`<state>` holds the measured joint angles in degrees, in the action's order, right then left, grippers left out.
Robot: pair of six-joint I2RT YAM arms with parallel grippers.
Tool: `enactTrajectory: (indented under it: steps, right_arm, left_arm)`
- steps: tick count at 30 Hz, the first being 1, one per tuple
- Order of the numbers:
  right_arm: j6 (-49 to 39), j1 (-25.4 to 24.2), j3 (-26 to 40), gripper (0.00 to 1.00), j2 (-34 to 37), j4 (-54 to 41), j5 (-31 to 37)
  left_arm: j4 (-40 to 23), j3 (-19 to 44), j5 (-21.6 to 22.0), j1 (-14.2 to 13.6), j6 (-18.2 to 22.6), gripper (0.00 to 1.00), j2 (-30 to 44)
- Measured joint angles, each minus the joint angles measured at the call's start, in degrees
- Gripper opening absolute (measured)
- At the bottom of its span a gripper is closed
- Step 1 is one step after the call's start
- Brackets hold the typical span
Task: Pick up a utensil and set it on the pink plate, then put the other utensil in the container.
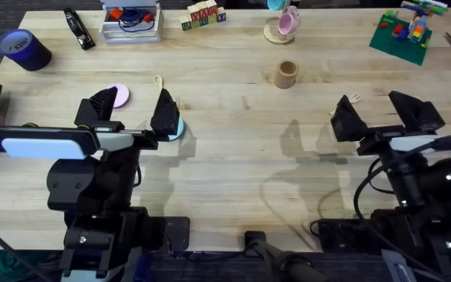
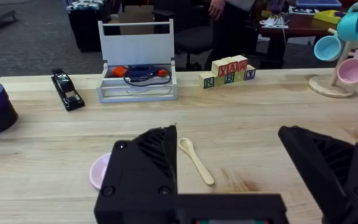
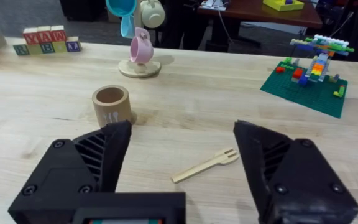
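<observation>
Overhead, the cup [image 1: 286,74] stands alone on the table [image 1: 233,149], and the right wrist view looks into it: nothing is inside. The pink plate [image 1: 119,95] is bare too (part of it hides behind the left gripper [image 1: 135,113]). The spoon [image 2: 196,160] lies flat on the wood just beside that plate. The fork [image 3: 206,165] lies flat near the cup, by the right gripper [image 1: 374,116]. Both grippers have their fingers wide apart and hold nothing.
</observation>
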<state>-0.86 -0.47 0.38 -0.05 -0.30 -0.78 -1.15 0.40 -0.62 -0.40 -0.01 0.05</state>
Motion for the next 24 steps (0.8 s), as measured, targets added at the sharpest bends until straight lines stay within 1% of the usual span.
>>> enactTrajectory:
  steps: [16,24]
  right_arm:
    - [0.0,-0.09,0.02,0.995,0.02,-0.35,-0.07]
    - [-0.07,-0.09,0.03,0.996,0.0,0.02,-0.09]
  left_arm:
    - [-0.07,0.0,0.01,0.0,0.0,0.995,0.0]
    - [1.52,0.07,0.02,0.0,0.0,0.995,0.0]
